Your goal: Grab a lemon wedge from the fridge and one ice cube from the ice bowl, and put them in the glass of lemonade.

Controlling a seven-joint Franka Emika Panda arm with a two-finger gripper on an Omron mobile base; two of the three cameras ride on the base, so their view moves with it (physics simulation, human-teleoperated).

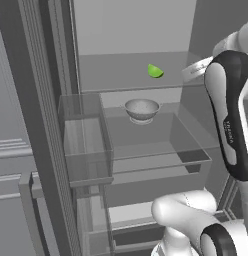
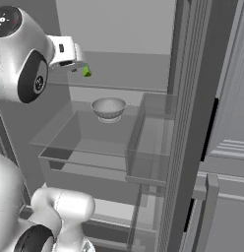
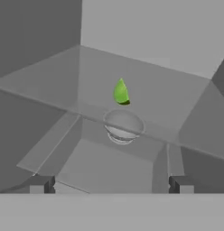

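The fridge (image 1: 127, 26) stands open in front of me, pale inside with clear shelves. The lemon wedge (image 1: 155, 71) (image 2: 87, 72) (image 3: 120, 92), a tiny yellow-green piece, lies on the upper clear shelf (image 1: 121, 75). My gripper (image 3: 111, 185) is open with nothing between its fingertips (image 3: 41, 184). It points into the fridge, a short way in front of the wedge. In the right base view the hand (image 2: 70, 54) hangs just left of the wedge, apart from it. The glass of lemonade is out of view.
A small grey bowl (image 1: 142, 109) (image 2: 109, 108) (image 3: 123, 126) sits on the lower clear shelf, below and a little behind the wedge. A clear door bin (image 1: 86, 145) (image 2: 151, 142) juts out at the side. Grey panelled cabinets (image 2: 232, 123) flank the fridge.
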